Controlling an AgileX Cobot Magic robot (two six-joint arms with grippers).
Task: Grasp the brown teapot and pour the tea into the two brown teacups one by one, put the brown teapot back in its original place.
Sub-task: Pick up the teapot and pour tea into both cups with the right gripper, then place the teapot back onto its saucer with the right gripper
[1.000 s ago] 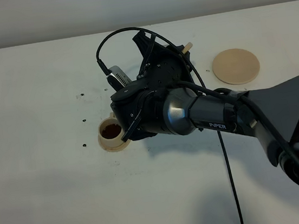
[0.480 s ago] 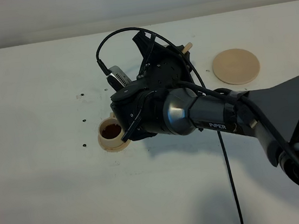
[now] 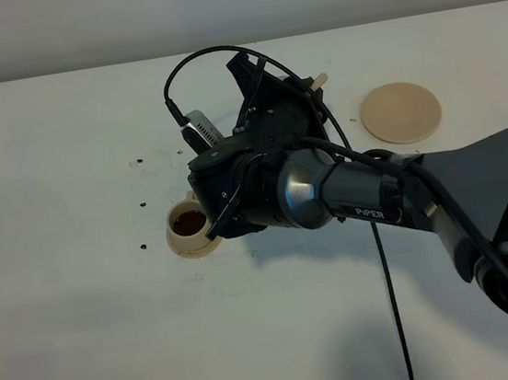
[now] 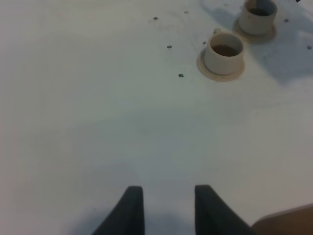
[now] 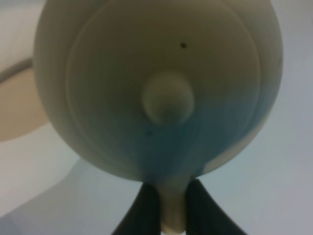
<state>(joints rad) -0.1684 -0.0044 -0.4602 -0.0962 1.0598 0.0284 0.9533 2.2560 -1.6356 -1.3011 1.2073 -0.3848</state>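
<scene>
In the right wrist view the light-tan teapot [image 5: 161,73] fills the frame, with its lid knob [image 5: 167,98] in the middle. My right gripper [image 5: 172,208] is shut on the teapot's handle. In the exterior view the right arm [image 3: 299,180] reaches across the middle and hides nearly all of the teapot; only a small tan tip [image 3: 319,78] shows. One teacup [image 3: 189,223] with dark tea stands on its saucer left of the arm. The left wrist view shows both teacups [image 4: 224,51] [image 4: 257,14] on saucers. My left gripper [image 4: 166,208] is open and empty, high over bare table.
The flat round tan coaster [image 3: 400,112] lies at the back right, bare. A black cable [image 3: 389,294] hangs from the right arm over the table's front. Small dark specks [image 3: 142,204] dot the table left of the cup. A tan disc edge [image 5: 14,112] shows beside the teapot.
</scene>
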